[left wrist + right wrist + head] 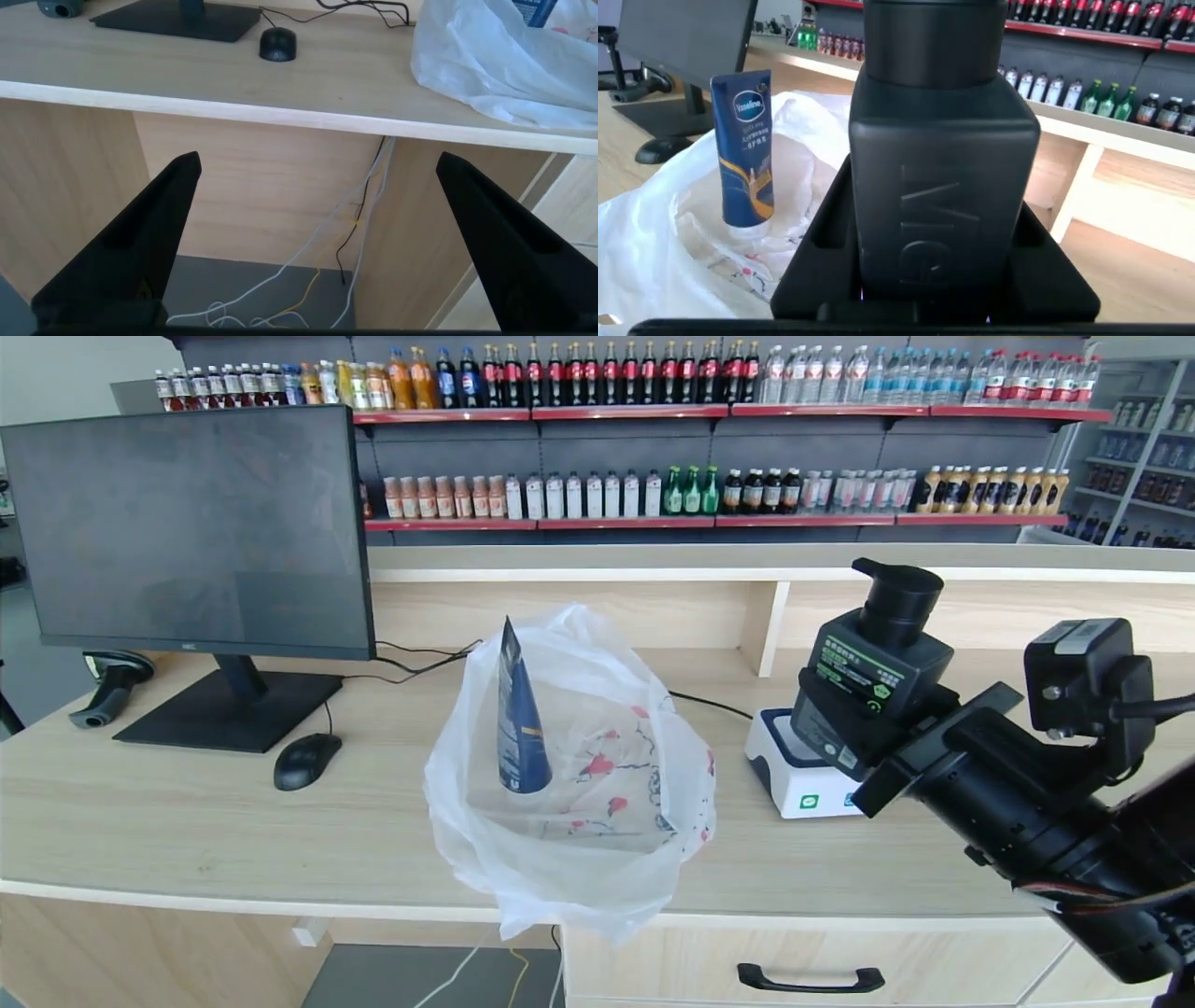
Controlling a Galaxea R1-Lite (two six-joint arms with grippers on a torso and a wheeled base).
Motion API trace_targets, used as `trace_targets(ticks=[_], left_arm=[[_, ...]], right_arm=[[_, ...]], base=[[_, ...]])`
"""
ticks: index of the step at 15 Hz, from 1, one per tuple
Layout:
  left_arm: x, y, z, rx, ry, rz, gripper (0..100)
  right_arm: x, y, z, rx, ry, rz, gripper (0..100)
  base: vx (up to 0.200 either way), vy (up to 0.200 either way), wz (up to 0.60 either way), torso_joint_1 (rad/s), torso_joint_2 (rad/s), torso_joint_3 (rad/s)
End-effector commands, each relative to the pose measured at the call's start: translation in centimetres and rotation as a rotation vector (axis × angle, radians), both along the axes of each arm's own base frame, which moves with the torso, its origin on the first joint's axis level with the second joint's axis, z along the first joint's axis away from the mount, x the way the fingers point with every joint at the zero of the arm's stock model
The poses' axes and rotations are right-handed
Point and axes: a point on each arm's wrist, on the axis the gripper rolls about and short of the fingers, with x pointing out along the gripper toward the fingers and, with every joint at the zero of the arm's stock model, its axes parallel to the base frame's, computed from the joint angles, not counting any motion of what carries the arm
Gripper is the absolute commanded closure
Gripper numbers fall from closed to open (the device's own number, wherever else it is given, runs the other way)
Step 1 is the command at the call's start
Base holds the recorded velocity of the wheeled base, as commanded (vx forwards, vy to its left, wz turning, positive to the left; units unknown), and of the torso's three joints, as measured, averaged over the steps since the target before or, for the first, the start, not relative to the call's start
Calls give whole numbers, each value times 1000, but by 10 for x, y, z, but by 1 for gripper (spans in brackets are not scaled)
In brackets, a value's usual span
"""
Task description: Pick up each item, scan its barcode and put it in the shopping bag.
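Gripping black bottle (873,658) by scanner (794,779), right fingers (817,252) raised, left fingers (140,243) spread, low

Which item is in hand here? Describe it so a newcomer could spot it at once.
On the counter, look right of the bag to the white scanner. Right by it the right gripper holds a bottle: dark, square-bodied, with a round black cap and a green label, unlike the slim blue tube standing in the bag.
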Motion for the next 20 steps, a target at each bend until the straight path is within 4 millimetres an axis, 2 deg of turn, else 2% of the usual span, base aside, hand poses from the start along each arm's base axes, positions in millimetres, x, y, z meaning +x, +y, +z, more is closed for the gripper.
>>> trace_targets(ticks=[1, 2, 3, 6, 8, 11, 14, 16, 20], left_arm=[[0, 0, 0, 0, 0, 1, 0], [0, 0, 0, 0, 0, 1, 0], [0, 0, 0, 0, 0, 1, 0], [0, 0, 0, 0, 0, 1, 0], [0, 0, 0, 0, 0, 1, 0], [0, 0, 0, 0, 0, -1, 0], [0, 0, 0, 0, 0, -1, 0], [0, 0, 0, 0, 0, -1, 0], [0, 0, 0, 0, 0, 1, 0]], right_arm=[[9, 6, 4, -5, -29, 10, 100], [14, 5, -1, -31, -22, 33, 100], [25, -4, -4, -64, -29, 15, 100], [66, -50, -4, -260, -159, 27, 100], [80, -65, -4, -315, -197, 26, 100], [88, -67, -13, -385, -221, 73, 100], [116, -66, -24, -482, -292, 102, 100], [137, -63, -24, -561, -392, 65, 100], [138, -60, -41, -720, -481, 71, 100]], base=[[0, 0, 0, 0, 0, 0], [0, 0, 0, 0, 0, 0], [0, 0, 0, 0, 0, 0], [0, 0, 0, 0, 0, 0], [0, 0, 0, 0, 0, 0], [0, 0, 0, 0, 0, 0], [0, 0, 0, 0, 0, 0], [0, 0, 0, 0, 0, 0], [0, 0, 0, 0, 0, 0]])
